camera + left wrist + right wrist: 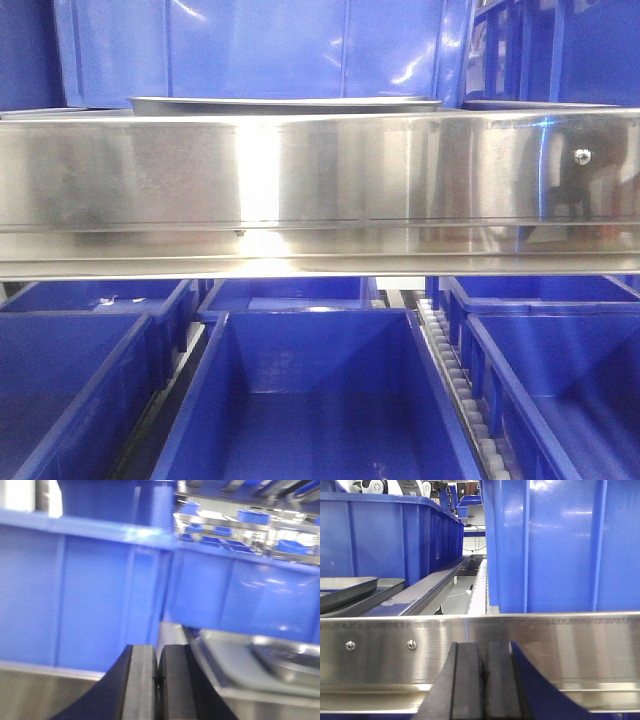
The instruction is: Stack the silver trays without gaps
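Note:
A silver tray (285, 103) shows only as a thin rim above the long steel rail in the front view. The left wrist view has a silver tray (280, 665) lying low at the right, blurred, under a blue bin. In the right wrist view two silver trays (350, 590) lie at the far left, the upper one tilted on the lower with a gap between their rims. My left gripper (158, 650) is shut with nothing between its fingers, left of the tray. My right gripper (484, 645) is shut and empty in front of the rail, well right of the trays.
The mirror-like steel rail (320, 190) spans the front view and crosses the right wrist view as rail (555, 645). Tall blue bins (260, 50) stand behind it, open blue bins (320, 400) below. A blue bin wall (555, 545) rises just behind the rail.

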Controlling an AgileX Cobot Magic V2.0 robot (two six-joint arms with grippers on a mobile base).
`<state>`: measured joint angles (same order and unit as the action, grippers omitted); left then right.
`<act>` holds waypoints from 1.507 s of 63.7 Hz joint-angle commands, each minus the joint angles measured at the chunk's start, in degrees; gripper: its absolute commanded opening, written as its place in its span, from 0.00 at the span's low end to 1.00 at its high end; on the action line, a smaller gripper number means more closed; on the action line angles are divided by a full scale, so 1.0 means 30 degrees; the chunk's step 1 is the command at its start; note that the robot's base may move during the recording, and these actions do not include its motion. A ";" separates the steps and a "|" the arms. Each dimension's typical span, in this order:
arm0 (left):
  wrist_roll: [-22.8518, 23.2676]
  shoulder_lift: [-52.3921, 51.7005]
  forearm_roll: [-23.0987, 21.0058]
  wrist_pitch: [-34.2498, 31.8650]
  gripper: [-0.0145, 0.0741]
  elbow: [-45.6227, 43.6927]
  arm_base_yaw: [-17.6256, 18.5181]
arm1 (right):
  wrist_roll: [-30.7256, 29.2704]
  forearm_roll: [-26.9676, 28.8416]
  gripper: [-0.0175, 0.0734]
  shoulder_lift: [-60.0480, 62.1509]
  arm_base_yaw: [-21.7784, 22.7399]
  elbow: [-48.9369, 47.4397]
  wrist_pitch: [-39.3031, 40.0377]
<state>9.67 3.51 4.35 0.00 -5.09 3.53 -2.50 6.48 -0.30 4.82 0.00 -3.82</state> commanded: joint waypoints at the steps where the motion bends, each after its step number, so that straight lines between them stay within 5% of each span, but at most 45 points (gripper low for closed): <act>1: -0.0177 -0.1026 0.0248 -0.0256 0.15 0.1241 -0.0167 | 0.0021 -0.0116 0.11 0.0101 -0.0066 0.0000 0.0271; 29: -0.0258 -0.1171 0.1290 0.0890 0.15 0.1698 -0.0088 | 0.0021 -0.0116 0.11 0.0101 -0.0066 0.0000 0.0271; 40: -0.2170 -0.1171 0.0245 0.0890 0.15 0.1698 -0.0088 | 0.0021 -0.0116 0.11 0.0101 -0.0066 0.0000 0.0271; 96: -0.2155 -0.1171 0.0325 0.0773 0.15 0.1698 -0.0088 | 0.0021 -0.0116 0.11 0.0101 -0.0066 0.0000 0.0271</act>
<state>3.21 0.31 5.70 3.13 0.07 3.27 -2.50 6.48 -0.26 4.82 0.00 -3.82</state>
